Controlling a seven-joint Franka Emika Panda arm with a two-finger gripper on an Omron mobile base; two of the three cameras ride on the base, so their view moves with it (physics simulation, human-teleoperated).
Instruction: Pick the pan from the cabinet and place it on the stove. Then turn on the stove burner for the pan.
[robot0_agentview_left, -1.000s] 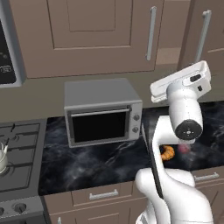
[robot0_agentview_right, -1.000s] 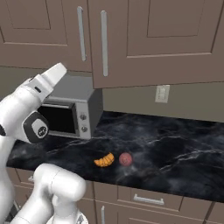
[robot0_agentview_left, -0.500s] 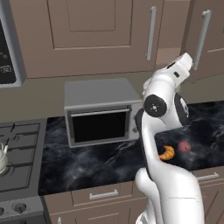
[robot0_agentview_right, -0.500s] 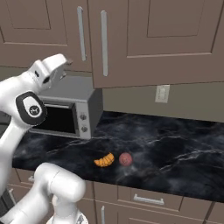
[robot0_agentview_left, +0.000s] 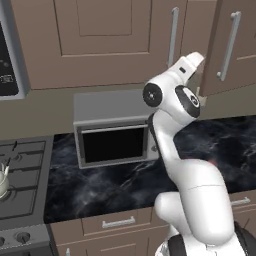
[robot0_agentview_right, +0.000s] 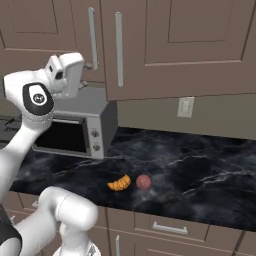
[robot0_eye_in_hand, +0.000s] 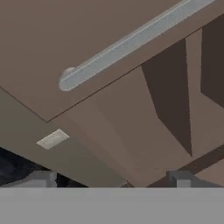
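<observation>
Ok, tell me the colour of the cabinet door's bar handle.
Silver: the long bar handle on the brown cabinet door, clearest in the right base view.

A croissant (robot0_agentview_right: 119, 183) lies beside a red apple (robot0_agentview_right: 143, 181) near the toaster oven (robot0_agentview_right: 75, 131).

cabinet (robot0_agentview_right: 190, 45) brown | counter (robot0_agentview_right: 200, 165) black marbled | toaster oven (robot0_agentview_left: 112, 130) silver

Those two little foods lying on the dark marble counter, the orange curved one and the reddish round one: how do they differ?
The orange crescent-shaped pastry is curved with pointed ends, while the reddish round fruit is ball-shaped. The pastry is bright orange; the fruit is a dull pinkish red. The pastry lies nearer the silver toaster oven, the fruit on its far side. Both are small, rest loose on the black marble counter, close together but apart.
</observation>
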